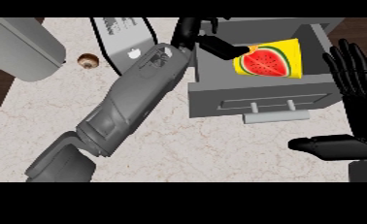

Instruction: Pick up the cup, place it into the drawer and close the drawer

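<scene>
The yellow cup [276, 59] with a watermelon print lay tilted on its side inside the open grey drawer [258, 103], far right.

I am in a kitchen. My tabletop [215, 145] is pale stone with thin lines. A grey drawer [258, 103] with a handle stands open beside a grey kitchen machine [28, 48].

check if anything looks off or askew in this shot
The yellow cup with the watermelon print lies on its side in the open drawer rather than upright. The left robot hand is at its end. The right robot hand rests open at the right edge.
</scene>
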